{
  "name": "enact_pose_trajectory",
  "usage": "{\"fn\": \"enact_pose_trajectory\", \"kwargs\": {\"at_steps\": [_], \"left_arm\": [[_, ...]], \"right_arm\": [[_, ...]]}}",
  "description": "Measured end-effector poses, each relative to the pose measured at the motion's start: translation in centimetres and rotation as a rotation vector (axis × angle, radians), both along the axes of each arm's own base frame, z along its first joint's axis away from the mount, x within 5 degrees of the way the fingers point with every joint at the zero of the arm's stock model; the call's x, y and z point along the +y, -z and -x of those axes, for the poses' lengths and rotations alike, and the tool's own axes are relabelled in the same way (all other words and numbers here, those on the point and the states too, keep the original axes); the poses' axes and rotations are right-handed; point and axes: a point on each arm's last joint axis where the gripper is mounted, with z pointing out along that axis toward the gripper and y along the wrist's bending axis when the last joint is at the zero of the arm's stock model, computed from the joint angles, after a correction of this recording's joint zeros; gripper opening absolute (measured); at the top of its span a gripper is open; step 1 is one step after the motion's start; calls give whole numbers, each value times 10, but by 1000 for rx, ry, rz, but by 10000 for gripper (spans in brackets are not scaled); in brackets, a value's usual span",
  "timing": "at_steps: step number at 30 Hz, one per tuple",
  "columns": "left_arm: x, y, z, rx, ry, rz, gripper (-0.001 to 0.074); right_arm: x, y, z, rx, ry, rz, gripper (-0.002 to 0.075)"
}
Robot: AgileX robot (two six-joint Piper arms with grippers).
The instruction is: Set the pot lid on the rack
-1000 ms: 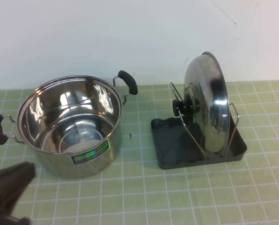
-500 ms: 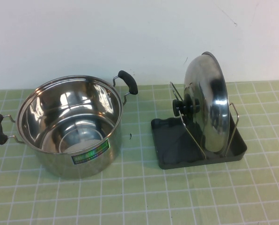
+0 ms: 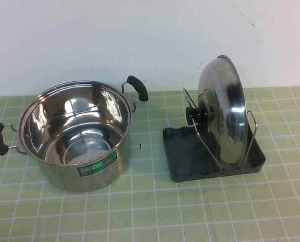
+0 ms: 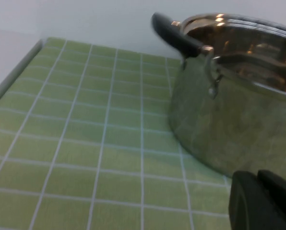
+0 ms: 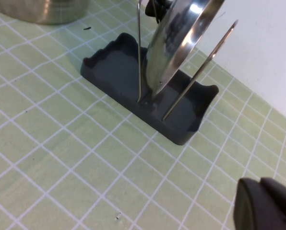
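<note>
The pot lid stands on edge in the rack, held between its wire loops, black knob facing nine o'clock toward the steel pot. The rack sits at three o'clock of the pot, well apart, on the green tiled mat. The left gripper hangs beside the pot; the right gripper hangs near the rack. Cannot tell how far either claw is open; neither holds anything visible.

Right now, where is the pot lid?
In the high view the pot lid stands on edge between the wire loops of the rack, on the table's right side, right of the pot; neither hand touches it.
</note>
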Motion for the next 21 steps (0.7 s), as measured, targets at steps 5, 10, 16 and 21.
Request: {"fn": "enact_pose_trajectory", "kwargs": {"at_steps": [5,10,16,21], "left_arm": [[1,7,1,64,-25,12,-1],[2,7,1,67,-30,1,-1],[2,7,1,68,-32,-7,-1],[2,7,2,70,-32,-7,-1]], "right_arm": [[0,0,0,0,0,0,-1],[0,0,0,1,0,0,-1],[0,0,0,2,-1,0,-1],[0,0,0,2,-1,0,-1]]}}
